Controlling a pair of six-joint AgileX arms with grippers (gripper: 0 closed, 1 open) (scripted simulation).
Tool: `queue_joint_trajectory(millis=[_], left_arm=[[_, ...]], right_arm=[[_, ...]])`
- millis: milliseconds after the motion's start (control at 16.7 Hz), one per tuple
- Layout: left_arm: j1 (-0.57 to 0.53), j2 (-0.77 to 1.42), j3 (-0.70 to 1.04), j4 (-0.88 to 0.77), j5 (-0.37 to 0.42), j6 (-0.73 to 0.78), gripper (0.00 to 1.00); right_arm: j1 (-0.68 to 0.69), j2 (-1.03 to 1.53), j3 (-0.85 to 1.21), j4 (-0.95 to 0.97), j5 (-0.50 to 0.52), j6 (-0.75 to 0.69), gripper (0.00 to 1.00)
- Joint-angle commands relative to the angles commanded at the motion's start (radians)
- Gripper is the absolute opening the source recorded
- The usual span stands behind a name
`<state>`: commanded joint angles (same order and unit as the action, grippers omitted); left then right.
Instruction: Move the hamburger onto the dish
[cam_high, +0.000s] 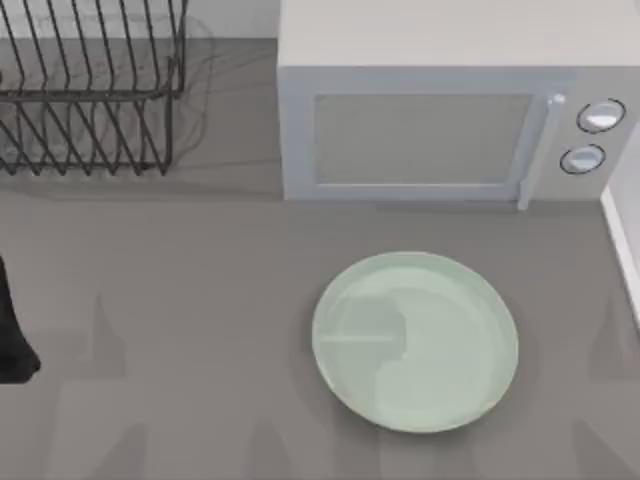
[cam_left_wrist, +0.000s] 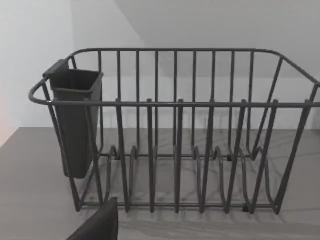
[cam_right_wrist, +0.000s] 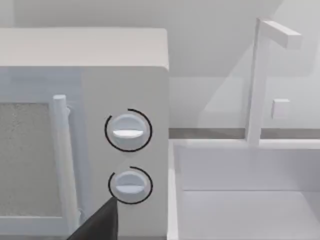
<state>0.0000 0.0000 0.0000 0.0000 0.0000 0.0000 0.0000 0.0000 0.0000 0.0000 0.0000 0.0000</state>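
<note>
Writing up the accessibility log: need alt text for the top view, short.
A pale mint-green dish sits with nothing on it on the grey table, right of centre, in front of a white microwave with its door shut. A dark wire dish rack stands at the far left corner, and a dark part of the left arm shows at the left edge.

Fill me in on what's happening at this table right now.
Nothing is being handled yet. The dish sits bare on the table in front of the closed microwave, with a wire dish rack at the back left. The left arm is parked at the table's left edge. The left wrist camera faces the rack, the right wrist camera the microwave's knobs.
</note>
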Motion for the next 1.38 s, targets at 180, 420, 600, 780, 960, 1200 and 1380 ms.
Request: queue_joint_trajectory(millis=[180, 420, 600, 780, 960, 1200, 1380], left_arm=[[0.000, 0.000, 0.000, 0.000, 0.000, 0.000, 1.00], [0.000, 0.000, 0.000, 0.000, 0.000, 0.000, 1.00], [0.000, 0.000, 0.000, 0.000, 0.000, 0.000, 1.00], [0.000, 0.000, 0.000, 0.000, 0.000, 0.000, 1.00], [0.000, 0.000, 0.000, 0.000, 0.000, 0.000, 1.00], [0.000, 0.000, 0.000, 0.000, 0.000, 0.000, 1.00], [0.000, 0.000, 0.000, 0.000, 0.000, 0.000, 1.00]], right_arm=[[-0.005, 0.013, 0.010, -0.012, 0.001, -0.004, 1.00], [-0.060, 0.163, 0.115, -0.139, 0.001, -0.047, 1.00], [-0.123, 0.385, 0.242, -0.298, 0.000, -0.101, 1.00], [-0.196, 0.664, 0.381, -0.481, 0.000, -0.161, 1.00], [-0.267, 0.937, 0.516, -0.660, 0.000, -0.220, 1.00], [-0.346, 1.207, 0.671, -0.853, 0.001, -0.284, 1.00], [-0.385, 1.330, 0.752, -0.942, -0.001, -0.315, 1.00]])
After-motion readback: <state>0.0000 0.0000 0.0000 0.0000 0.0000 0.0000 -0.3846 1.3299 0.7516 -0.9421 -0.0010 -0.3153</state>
